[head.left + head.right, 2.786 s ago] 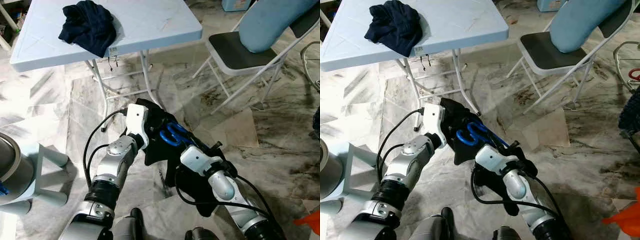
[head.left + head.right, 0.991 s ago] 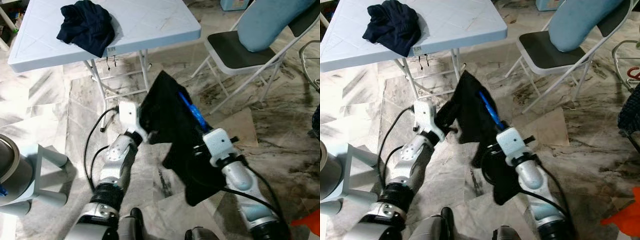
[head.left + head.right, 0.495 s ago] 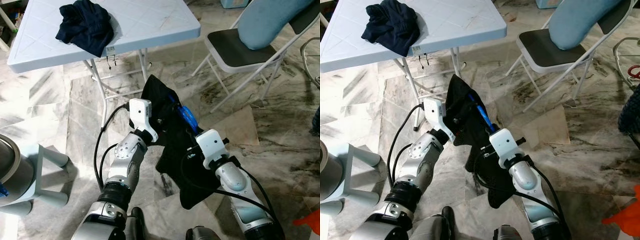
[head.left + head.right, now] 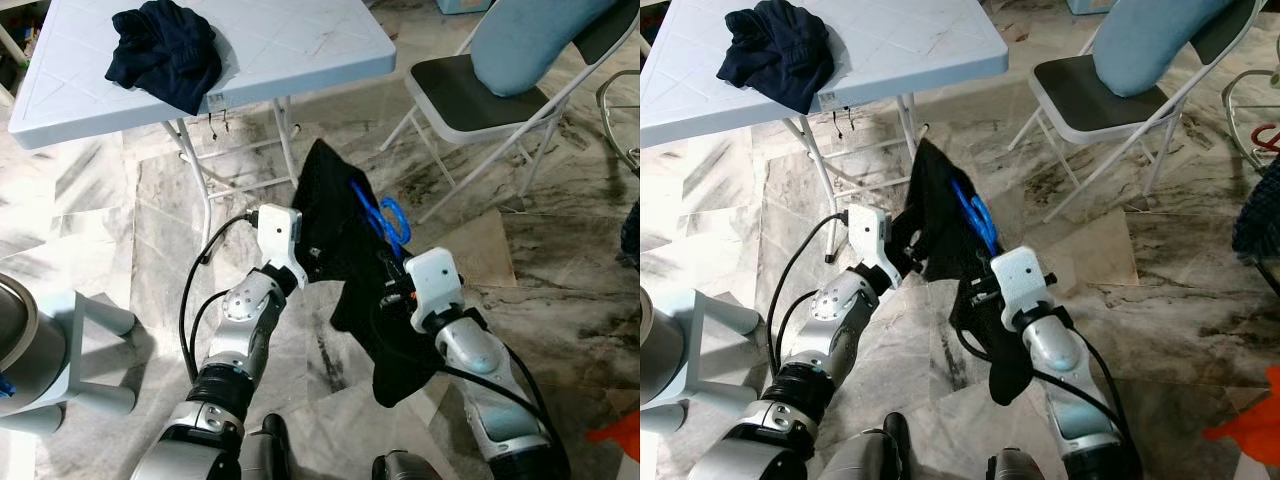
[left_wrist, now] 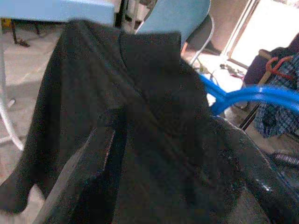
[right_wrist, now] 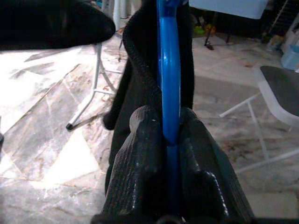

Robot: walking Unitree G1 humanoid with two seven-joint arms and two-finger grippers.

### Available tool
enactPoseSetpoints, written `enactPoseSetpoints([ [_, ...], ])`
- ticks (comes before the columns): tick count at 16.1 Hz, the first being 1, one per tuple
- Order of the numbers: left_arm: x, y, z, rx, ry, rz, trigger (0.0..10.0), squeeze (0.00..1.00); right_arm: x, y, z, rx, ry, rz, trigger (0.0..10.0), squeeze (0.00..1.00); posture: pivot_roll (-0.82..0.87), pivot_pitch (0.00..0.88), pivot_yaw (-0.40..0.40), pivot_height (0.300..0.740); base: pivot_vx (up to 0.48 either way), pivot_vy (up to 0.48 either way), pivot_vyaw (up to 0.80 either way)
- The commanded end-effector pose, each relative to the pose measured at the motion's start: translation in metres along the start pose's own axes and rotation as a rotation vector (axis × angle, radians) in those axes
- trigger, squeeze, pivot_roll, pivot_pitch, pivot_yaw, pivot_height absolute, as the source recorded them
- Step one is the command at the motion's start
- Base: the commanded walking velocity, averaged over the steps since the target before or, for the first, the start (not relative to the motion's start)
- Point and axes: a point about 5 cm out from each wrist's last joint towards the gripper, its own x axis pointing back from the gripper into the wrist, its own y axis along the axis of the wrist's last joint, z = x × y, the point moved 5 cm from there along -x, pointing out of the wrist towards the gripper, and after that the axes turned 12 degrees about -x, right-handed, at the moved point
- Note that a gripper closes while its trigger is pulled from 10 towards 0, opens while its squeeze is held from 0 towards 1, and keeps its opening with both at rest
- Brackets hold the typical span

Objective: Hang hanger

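Observation:
A black garment [image 4: 345, 240] hangs on a blue hanger [image 4: 384, 217] held up over the floor between my two arms. My right gripper [image 6: 168, 122] is shut on the hanger's blue bar, low on it, with the cloth draped beyond. In the head views the hanger's hook pokes out above the right gripper [image 4: 392, 285]. My left gripper [image 4: 312, 262] is at the garment's left side. Its fingers [image 5: 93, 163] stand wide apart with the black cloth lying between them.
A light blue folding table [image 4: 300, 40] stands ahead with a dark blue garment [image 4: 165, 50] bundled on it. A folding chair [image 4: 470, 100] with a pale blue cover [image 4: 530, 40] is at the right. A light blue stool [image 4: 90, 340] sits low left. The floor is marble.
Since 2.8 s ago the garment has gone from bunched low between the arms to lifted and hanging. In the last half second the hook has turned into clearer view and the right gripper has shifted slightly right.

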Motion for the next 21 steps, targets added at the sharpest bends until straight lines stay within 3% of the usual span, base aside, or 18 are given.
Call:
enactPoseSetpoints([
  [1,-0.002,0.002,0.001,-0.018,-0.007,-0.002,10.0,0.0,-0.001,0.015,0.009,0.003,0.041,-0.05,10.0,0.0,-0.15,0.227,0.076,0.74,0.0,0.0,0.0],
  [6,-0.005,0.003,0.002,-0.028,-0.006,-0.002,10.0,0.0,0.006,0.009,0.026,-0.013,0.128,-0.016,10.0,0.0,-0.16,0.228,0.084,0.74,0.0,0.0,0.0],
  [12,-0.006,0.002,-0.001,-0.017,-0.026,0.001,10.0,0.0,0.008,0.008,0.028,-0.007,0.142,-0.005,10.0,0.0,-0.16,0.224,0.085,0.74,0.0,0.0,0.0],
  [13,-0.005,-0.002,-0.003,-0.008,-0.036,0.009,3.3,0.0,0.006,0.009,0.03,-0.008,0.151,-0.009,10.0,0.0,-0.15,0.223,0.084,0.74,0.0,0.0,0.0],
  [14,-0.004,-0.004,-0.004,-0.006,-0.04,0.015,0.0,0.0,0.005,0.011,0.032,-0.009,0.16,-0.014,10.0,0.0,-0.15,0.22,0.083,0.74,0.0,0.0,0.0],
  [16,-0.004,-0.008,-0.003,-0.004,-0.041,0.035,0.0,0.0,0.005,0.014,0.035,-0.013,0.173,-0.022,10.0,0.0,-0.15,0.218,0.082,0.74,0.0,0.0,0.0],
  [21,0.001,-0.019,0.015,-0.003,0.029,0.096,0.0,0.0,0.01,0.018,0.04,-0.021,0.21,-0.027,10.0,0.0,-0.15,0.216,0.081,0.74,0.0,0.0,0.0],
])
